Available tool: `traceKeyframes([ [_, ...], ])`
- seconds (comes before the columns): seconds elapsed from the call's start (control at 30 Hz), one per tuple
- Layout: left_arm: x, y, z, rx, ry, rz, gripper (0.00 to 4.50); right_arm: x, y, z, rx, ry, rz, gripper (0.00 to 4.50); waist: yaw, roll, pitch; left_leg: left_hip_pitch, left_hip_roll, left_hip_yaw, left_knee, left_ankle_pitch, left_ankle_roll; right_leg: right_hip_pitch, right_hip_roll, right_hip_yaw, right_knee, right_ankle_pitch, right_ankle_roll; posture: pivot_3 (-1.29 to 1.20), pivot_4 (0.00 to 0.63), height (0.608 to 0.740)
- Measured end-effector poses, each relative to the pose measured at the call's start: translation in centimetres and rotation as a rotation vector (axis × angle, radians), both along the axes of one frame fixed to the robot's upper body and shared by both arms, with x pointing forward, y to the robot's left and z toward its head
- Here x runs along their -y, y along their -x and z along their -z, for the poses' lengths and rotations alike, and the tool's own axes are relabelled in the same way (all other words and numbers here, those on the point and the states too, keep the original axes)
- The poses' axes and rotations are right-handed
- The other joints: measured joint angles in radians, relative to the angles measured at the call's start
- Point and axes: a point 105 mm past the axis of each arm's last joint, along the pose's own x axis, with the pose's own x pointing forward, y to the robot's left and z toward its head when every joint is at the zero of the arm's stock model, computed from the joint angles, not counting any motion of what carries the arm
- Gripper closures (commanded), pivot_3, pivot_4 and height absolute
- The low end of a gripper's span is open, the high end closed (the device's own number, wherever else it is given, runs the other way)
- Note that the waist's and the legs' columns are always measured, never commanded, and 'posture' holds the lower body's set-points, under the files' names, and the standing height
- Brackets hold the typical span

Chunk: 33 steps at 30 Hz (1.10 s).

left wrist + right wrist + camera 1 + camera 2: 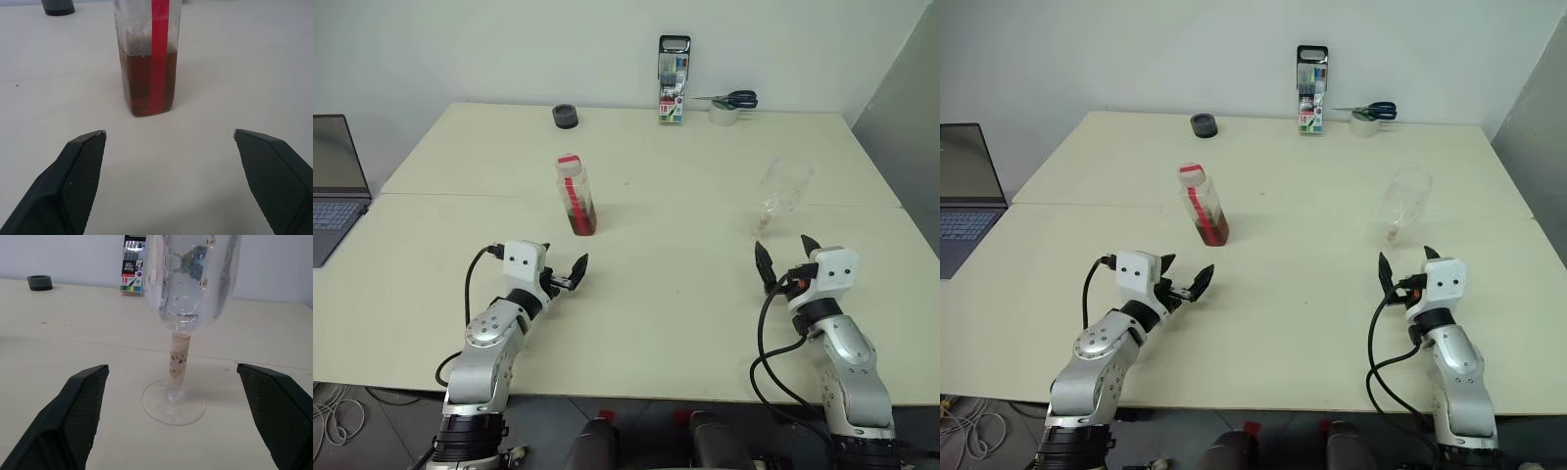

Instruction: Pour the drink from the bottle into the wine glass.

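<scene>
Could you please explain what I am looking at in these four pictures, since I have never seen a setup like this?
This is a humanoid robot with two arms, each ending in a hand of two black fingers. Two pictures come from the stereo camera on its head, looking down over a beige table. The other two come from cameras on its wrists, looking out between each hand's fingers.

The left hand is open and faces a small clear squarish plastic bottle with red tape on its whitish cap, about half full of reddish-brown drink. The right hand is open and faces a clear stemmed wine glass, which looks empty. Neither hand holds anything.

At the table's far edge stand a tall pack of markers, a dark round object, and scissors on a tape roll. A laptop sits on the left.
</scene>
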Motion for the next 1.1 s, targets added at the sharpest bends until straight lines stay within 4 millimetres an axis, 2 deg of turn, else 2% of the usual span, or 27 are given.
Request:
traceKeyframes([
  [0.3,0.6,0.1,0.1,0.009,-0.072,0.039,0.03,0.0,0.0,0.0,0.000,0.002,-0.001,0.00,0.000,0.000,0.000,0.000,0.000,0.000,0.000,0.000,0.000,0.000,0.000,0.000,0.000,0.000,0.000,0.00,0.150,0.740],
  [1.1,1.4,-0.3,-1.2,0.074,-0.071,0.066,0.03,-0.3,0.1,-0.1,0.005,-0.021,-0.025,0.00,0.000,0.000,0.000,0.000,0.000,0.000,0.000,0.000,0.000,0.000,0.000,0.000,0.000,0.000,0.000,0.00,0.150,0.740],
])
